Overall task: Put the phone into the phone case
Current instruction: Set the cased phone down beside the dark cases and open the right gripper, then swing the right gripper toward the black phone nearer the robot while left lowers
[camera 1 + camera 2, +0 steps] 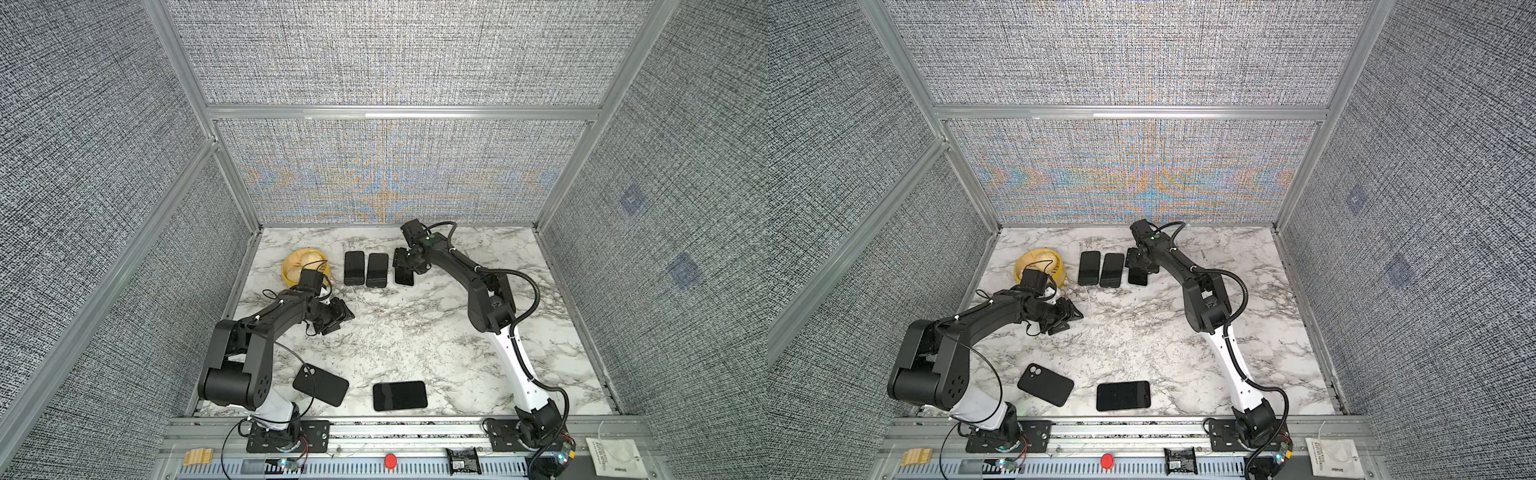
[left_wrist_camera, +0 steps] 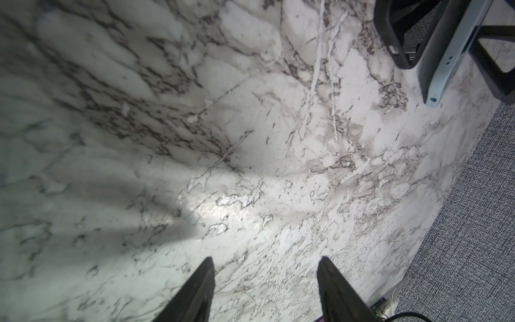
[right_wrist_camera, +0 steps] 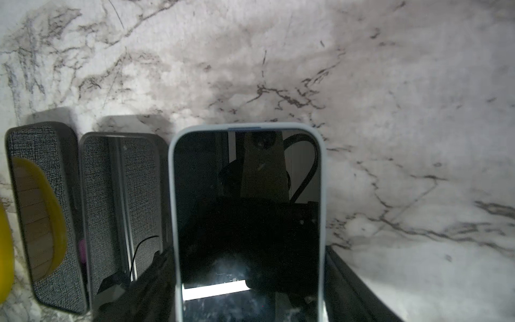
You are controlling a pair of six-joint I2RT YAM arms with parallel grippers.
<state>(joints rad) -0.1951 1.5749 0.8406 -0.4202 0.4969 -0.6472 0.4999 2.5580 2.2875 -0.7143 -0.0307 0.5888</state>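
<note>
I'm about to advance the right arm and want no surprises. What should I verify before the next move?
1. Right gripper straddles the blue-rimmed phone along its long edges: ok.
2. Firm hold on that phone: cannot tell.
3. Left gripper open and empty: ok.
4. Black case empty, opening upward: cannot tell; its camera-corner side faces up.
5. Room beside the neighbouring phone: not ok, the gripper sits close beside it.
</note>
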